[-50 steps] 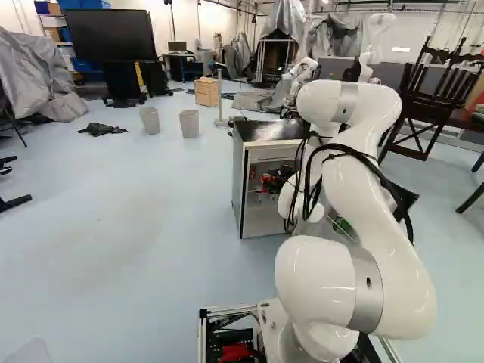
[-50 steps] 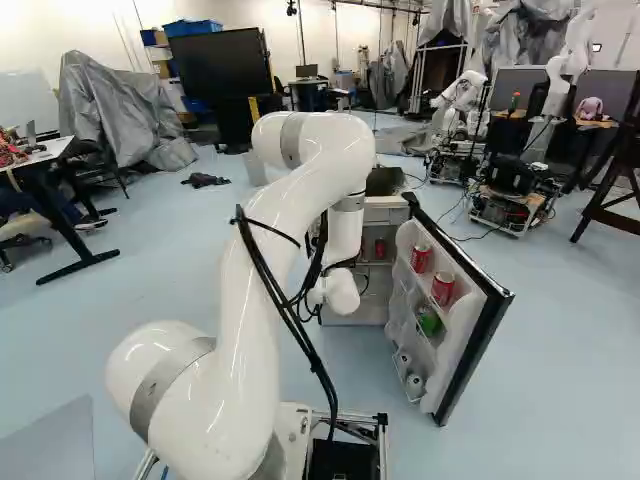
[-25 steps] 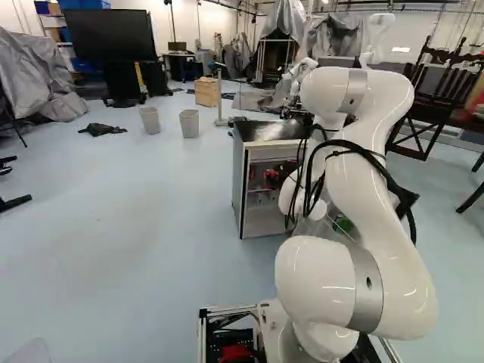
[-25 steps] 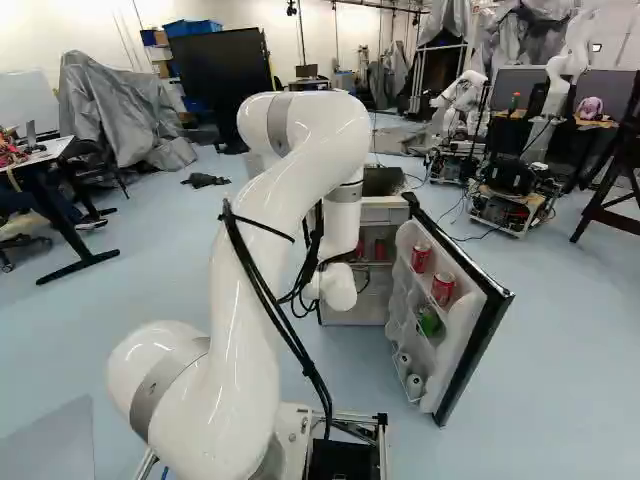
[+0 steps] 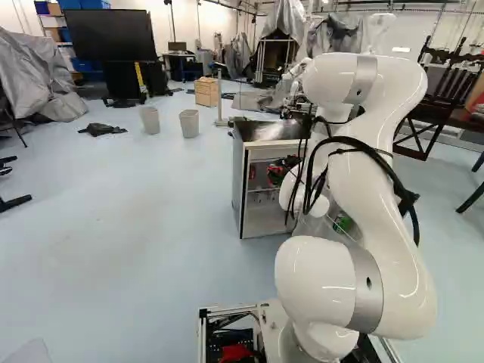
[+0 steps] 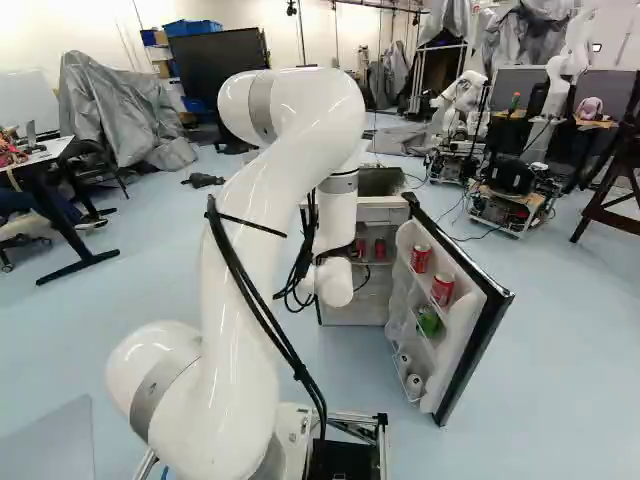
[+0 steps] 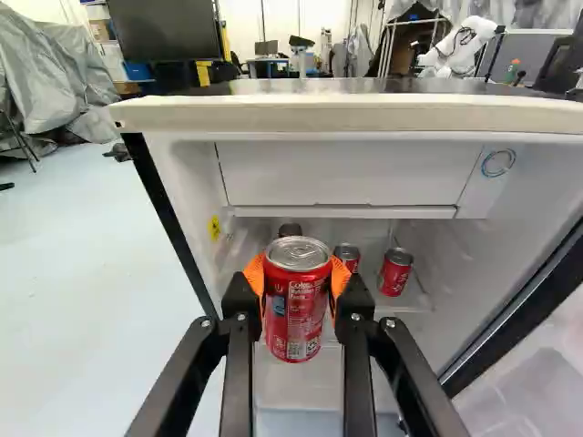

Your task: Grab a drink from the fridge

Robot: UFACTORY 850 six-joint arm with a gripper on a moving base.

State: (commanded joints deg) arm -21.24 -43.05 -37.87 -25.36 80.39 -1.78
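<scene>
Clock set on the gripper [image 5: 277, 173], 12 being straight ahead along it. Both fingers clamped on a red drink can [image 7: 298, 309], one orange pad [image 7: 256, 273] against its 9 o'clock side, the other against its 3 o'clock side; can upright, lid showing above the pads, lower part hanging below them. Fridge [image 7: 346, 115] at 12, door open; can at the mouth of it, below the level of the white inner compartment [image 7: 342, 173]. Whether it is fully outside the opening, cannot tell. Farther in, beyond the held can: a dark-topped can [image 7: 290, 230] at 12, mostly hidden; a second red can [image 7: 348, 254] just past 12; a third red can [image 7: 394, 273] toward 1, apart from the gripper. From the base, right base view: open door [image 6: 474, 330] at about 1 o'clock, its racks carrying an upper red can [image 6: 421, 257], a lower red can [image 6: 442, 289] and a green item [image 6: 430, 321] below them
</scene>
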